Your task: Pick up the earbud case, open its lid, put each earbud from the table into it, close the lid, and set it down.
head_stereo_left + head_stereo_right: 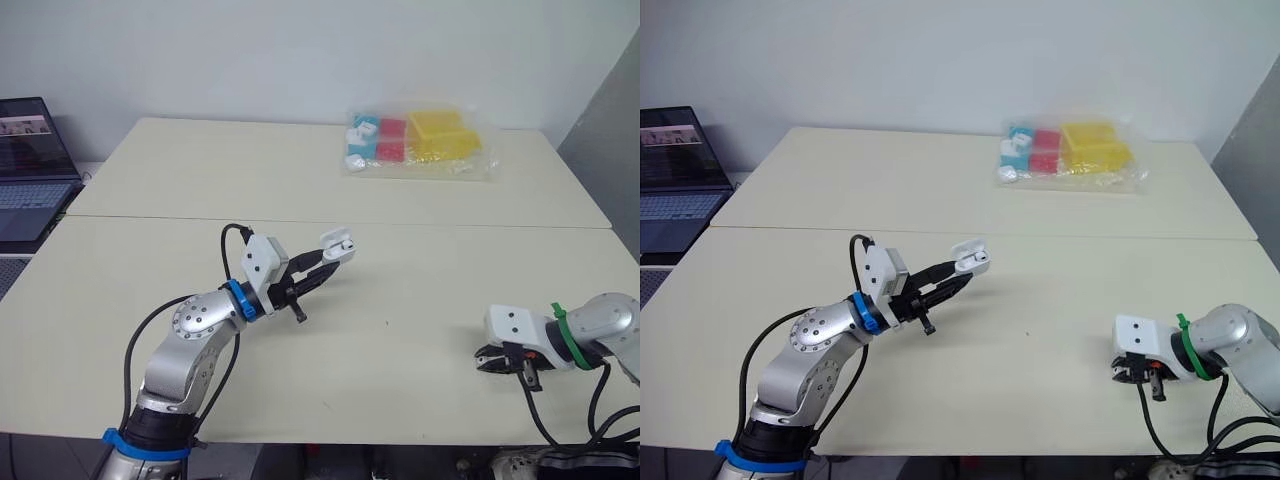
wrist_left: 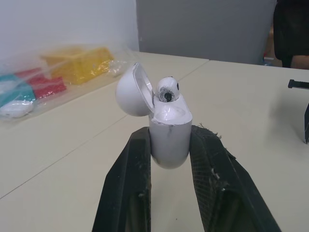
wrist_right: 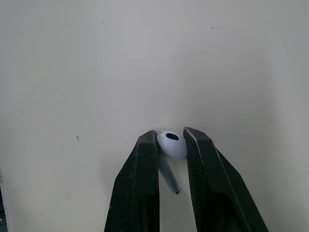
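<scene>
The laptop [image 1: 30, 170], well to the left of the plastic bag [image 1: 420, 140] and off the table, has a lit screen whose writing is too small to read. The bag is clear, crinkled film holding blocky pieces in yellow, red, teal and white; no label on it can be made out.

The matte cream table [image 1: 400, 330] has a straight seam [image 1: 150, 217] running across it on the near side of the bag. Just nearer than that seam, to the bag's near left, the left gripper [image 1: 320, 267] is clenched on the earbud case [image 2: 168, 140] and holds it above the tabletop. The case is a smooth, glossy white capsule with rounded ends, gripped by its lower body between the two black fingers [image 2: 126, 183].

The left wrist view adds what the head views cannot resolve. The domed lid [image 2: 130, 92] is swung back on its hinge, a seated earbud [image 2: 167, 89] with a dark mesh opening pokes out of the top, there are grey scuffs on the case rim, and one finger's pad is frayed.

Well nearer than the bag and to its right, the right gripper [image 1: 492, 362] sits low over the table. Its wrist view shows it grasping the second earbud [image 3: 172, 145] by the bulb, a glossy white bud with an oval dark opening and a short stem. Whether this one touches the table cannot be told.
</scene>
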You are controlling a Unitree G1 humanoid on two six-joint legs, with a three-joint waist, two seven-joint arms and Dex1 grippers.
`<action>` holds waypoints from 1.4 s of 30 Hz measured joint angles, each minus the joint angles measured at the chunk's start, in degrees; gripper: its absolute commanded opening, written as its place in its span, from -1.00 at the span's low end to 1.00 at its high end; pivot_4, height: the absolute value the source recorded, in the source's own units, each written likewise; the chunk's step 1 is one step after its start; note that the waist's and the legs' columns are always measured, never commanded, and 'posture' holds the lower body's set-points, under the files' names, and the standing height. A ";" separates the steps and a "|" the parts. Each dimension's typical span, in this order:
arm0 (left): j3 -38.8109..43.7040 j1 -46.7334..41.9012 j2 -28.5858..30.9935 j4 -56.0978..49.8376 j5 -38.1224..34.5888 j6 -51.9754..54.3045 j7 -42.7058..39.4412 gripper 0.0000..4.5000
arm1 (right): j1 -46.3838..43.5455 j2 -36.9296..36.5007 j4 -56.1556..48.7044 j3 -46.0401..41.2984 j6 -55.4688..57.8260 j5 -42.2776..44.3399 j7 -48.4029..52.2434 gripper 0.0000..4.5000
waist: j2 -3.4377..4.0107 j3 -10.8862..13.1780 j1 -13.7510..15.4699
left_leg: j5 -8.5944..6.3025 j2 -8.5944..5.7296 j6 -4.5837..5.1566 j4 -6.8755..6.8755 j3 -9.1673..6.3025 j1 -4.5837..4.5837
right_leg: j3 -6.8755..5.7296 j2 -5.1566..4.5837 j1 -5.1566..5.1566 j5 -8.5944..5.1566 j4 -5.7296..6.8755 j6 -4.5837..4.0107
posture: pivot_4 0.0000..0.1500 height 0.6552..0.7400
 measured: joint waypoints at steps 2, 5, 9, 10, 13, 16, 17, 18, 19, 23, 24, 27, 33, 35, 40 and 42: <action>0.01 0.22 0.32 -0.06 -0.01 0.02 -0.01 -0.65 | 0.36 -0.15 0.23 -0.37 -0.45 -0.07 0.26 -0.82 | 0.00 0.00 0.01 | 0.00 0.00 0.00 0.00 -0.01 0.00 | -0.01 0.00 0.00 0.00 0.00 0.00 | 1.00 1.00; 0.02 0.26 0.44 -0.08 -0.03 0.05 -0.02 -0.65 | 2.28 -2.47 1.53 -1.56 -2.93 -0.32 1.61 -0.82 | 0.00 0.00 0.03 | 0.00 0.00 0.00 -0.01 0.00 0.00 | -0.01 0.00 0.00 0.00 0.00 0.00 | 1.00 1.00; 0.02 0.26 0.46 -0.08 -0.03 0.05 -0.01 -0.65 | 3.15 -4.76 4.74 -2.66 -5.91 -2.50 2.70 -0.82 | 0.00 0.00 0.04 | 0.00 0.00 0.00 0.00 0.02 0.01 | 0.01 -0.01 0.00 0.00 0.01 0.00 | 1.00 1.00; 0.02 0.26 0.45 -0.08 -0.03 0.05 -0.01 -0.65 | 3.16 -4.74 4.78 -2.67 -6.28 -2.54 2.73 -0.82 | 0.00 0.00 0.04 | 0.00 0.00 0.00 0.00 0.02 0.02 | 0.00 -0.01 0.00 0.00 0.03 0.00 | 1.00 1.00; 0.01 0.26 0.44 -0.08 -0.04 0.05 -0.01 -0.65 | 3.52 -4.72 4.82 -2.99 -6.56 -2.51 2.97 -0.48 | 0.00 0.00 0.04 | 0.00 0.02 0.00 -0.01 -0.01 0.03 | -0.01 0.02 0.00 0.00 0.05 -0.01 | 1.00 1.00; 0.01 0.26 0.44 -0.08 -0.04 0.06 -0.01 -0.65 | 3.52 -4.11 4.60 -3.42 -5.64 -2.31 3.41 -0.03 | 0.00 0.00 0.03 | 0.00 0.02 0.00 0.02 0.00 0.03 | 0.01 0.02 0.01 0.00 0.05 0.00 | 1.00 1.00; 0.01 0.26 0.44 -0.08 -0.04 0.07 -0.01 -0.65 | 3.53 -3.76 4.55 -3.75 -5.46 -2.16 3.39 0.12 | 0.00 0.00 0.03 | 0.00 0.01 0.00 0.03 0.02 0.04 | 0.03 0.01 0.01 0.01 0.05 0.01 | 1.00 1.00; 0.01 0.28 0.44 -0.08 -0.04 0.07 -0.01 -0.65 | 3.63 -3.16 4.49 -4.39 -5.43 -1.93 3.36 0.28 | 0.00 0.00 -0.02 | 0.00 0.01 0.00 0.03 0.06 0.06 | 0.05 0.01 0.01 0.01 0.06 0.02 | 1.00 1.00; -0.01 0.30 0.44 -0.08 -0.04 0.07 -0.01 -0.65 | 3.68 -2.91 4.46 -4.78 -5.43 -1.79 3.36 0.45 | 0.00 0.00 -0.03 | 0.00 0.00 0.00 0.03 0.08 0.07 | 0.05 0.01 0.01 0.02 0.08 0.02 | 1.00 1.00; -0.14 0.96 0.42 -0.42 -0.03 0.10 0.04 -0.65 | 5.12 -2.94 2.95 -8.42 -4.31 0.57 3.74 0.47 | 0.01 0.00 0.01 | 0.00 0.01 0.00 0.00 0.05 0.07 | 0.05 0.02 0.00 0.00 0.09 0.00 | 1.00 1.00; -0.19 1.09 0.41 -0.57 -0.03 0.10 0.04 -0.65 | 5.63 -3.16 1.88 -9.94 -3.65 1.65 3.98 0.47 | 0.01 0.00 0.01 | 0.00 0.02 0.00 -0.01 0.04 0.06 | 0.05 0.02 -0.01 0.00 0.09 0.00 | 1.00 1.00; -0.35 1.49 0.35 -1.16 -0.01 0.11 0.11 -0.65 | 10.31 -4.99 -4.17 -17.31 0.49 5.57 5.41 0.47 | 0.02 0.00 0.15 | 0.00 0.03 -0.01 -0.02 0.00 0.05 | 0.01 0.03 0.01 -0.01 0.07 -0.01 | 1.00 1.00; -0.81 2.93 0.22 -1.43 0.02 0.11 0.41 -0.65 | 16.14 -9.23 -14.51 -23.67 8.90 3.75 3.06 0.47 | 0.01 0.00 0.12 | 0.00 0.00 -0.01 0.03 0.04 0.09 | 0.03 -0.04 0.02 0.01 0.12 0.01 | 1.00 1.00; -0.96 3.23 0.09 -1.57 0.18 0.11 0.58 -0.65 | 15.19 -10.71 -17.39 -21.87 14.43 1.54 -0.38 0.47 | 0.01 0.00 0.08 | 0.01 0.00 -0.02 0.04 0.04 0.12 | 0.03 -0.04 0.03 0.01 0.13 0.01 | 1.00 1.00; -1.86 3.86 -0.09 -2.72 0.84 0.11 1.35 -0.65 | 12.03 -11.90 -19.42 -13.08 18.61 -3.06 -4.70 0.47 | 0.02 0.00 0.09 | 0.01 0.00 -0.02 0.00 0.05 0.07 | 0.03 -0.04 -0.01 -0.01 0.09 -0.01 | 1.00 1.00; -2.06 4.21 -0.11 -3.52 0.93 0.11 1.50 -0.65 | 9.86 -11.85 -19.18 -9.57 18.65 -4.82 -5.12 0.47 | 0.02 0.00 0.03 | 0.01 0.01 -0.02 0.00 0.06 0.04 | 0.04 -0.04 -0.02 -0.01 0.06 -0.01 | 1.00 1.00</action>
